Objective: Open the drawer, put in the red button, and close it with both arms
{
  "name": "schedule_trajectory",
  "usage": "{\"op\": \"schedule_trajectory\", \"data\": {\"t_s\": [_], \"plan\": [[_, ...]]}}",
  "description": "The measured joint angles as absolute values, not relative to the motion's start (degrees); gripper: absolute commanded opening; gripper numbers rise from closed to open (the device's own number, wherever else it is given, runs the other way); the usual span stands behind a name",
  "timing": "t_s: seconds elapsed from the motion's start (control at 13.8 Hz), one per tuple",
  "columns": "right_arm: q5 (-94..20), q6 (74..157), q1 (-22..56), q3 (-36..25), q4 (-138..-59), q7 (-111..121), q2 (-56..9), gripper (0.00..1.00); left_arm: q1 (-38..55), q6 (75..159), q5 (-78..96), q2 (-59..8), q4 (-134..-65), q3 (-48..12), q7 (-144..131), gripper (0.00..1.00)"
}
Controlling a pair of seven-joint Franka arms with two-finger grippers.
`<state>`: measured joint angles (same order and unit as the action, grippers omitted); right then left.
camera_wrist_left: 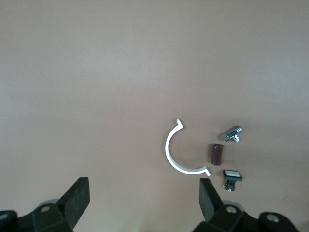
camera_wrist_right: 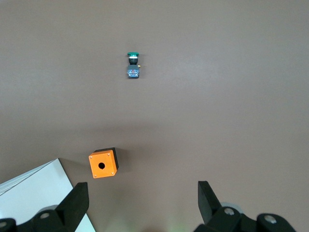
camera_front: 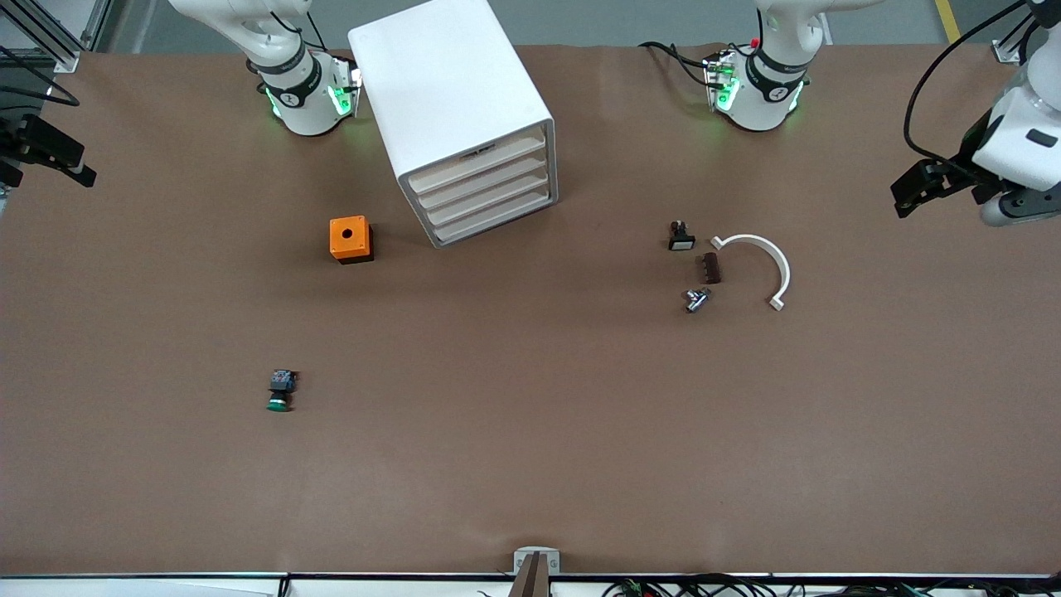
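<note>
No red-capped button shows in any view. The white drawer cabinet (camera_front: 464,108) stands between the arm bases with all its drawers shut. My left gripper (camera_front: 908,195) is in the air over the left arm's end of the table, open and empty (camera_wrist_left: 142,198). My right gripper (camera_front: 79,172) is in the air over the right arm's end of the table, open and empty (camera_wrist_right: 142,198). A green-capped switch (camera_front: 281,391) lies nearer the front camera, also in the right wrist view (camera_wrist_right: 133,65).
An orange box with a hole (camera_front: 351,239) (camera_wrist_right: 103,164) sits beside the cabinet. Toward the left arm's end lie a white-faced black switch (camera_front: 681,238) (camera_wrist_left: 232,175), a brown block (camera_front: 709,268) (camera_wrist_left: 217,153), a metal part (camera_front: 696,299) (camera_wrist_left: 234,133) and a white curved clip (camera_front: 767,257) (camera_wrist_left: 170,153).
</note>
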<state>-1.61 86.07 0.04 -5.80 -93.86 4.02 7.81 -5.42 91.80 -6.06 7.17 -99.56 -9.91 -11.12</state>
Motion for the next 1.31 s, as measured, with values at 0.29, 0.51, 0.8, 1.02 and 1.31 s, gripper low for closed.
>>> {"op": "schedule_trajectory", "data": {"t_s": [0.29,0.51,0.8,1.02,1.31], "plan": [[-1.91,86.07,0.06,-5.86,-93.86,4.02,7.82,1.00,-5.90,91.81,-5.87,10.15,-101.38,-9.95,-10.89,1.00],[-1.91,86.07,0.06,-5.90,-93.86,4.02,7.82,1.00,-5.89,91.87,-5.81,10.56,-101.59,-10.07,-10.89,1.00],[-1.91,86.07,0.06,-5.95,-93.89,4.04,7.82,1.00,-5.84,92.17,-2.11,10.58,-101.61,-10.43,-10.89,1.00],[-1.90,86.07,0.06,-6.06,-93.93,4.04,7.82,1.00,-5.77,92.45,-0.39,10.35,-101.01,-10.69,-10.89,1.00],[-1.33,86.07,0.06,-6.12,-93.94,4.05,7.82,1.00,-5.77,92.46,-0.36,10.25,-100.22,-10.70,-10.87,1.00]]}}
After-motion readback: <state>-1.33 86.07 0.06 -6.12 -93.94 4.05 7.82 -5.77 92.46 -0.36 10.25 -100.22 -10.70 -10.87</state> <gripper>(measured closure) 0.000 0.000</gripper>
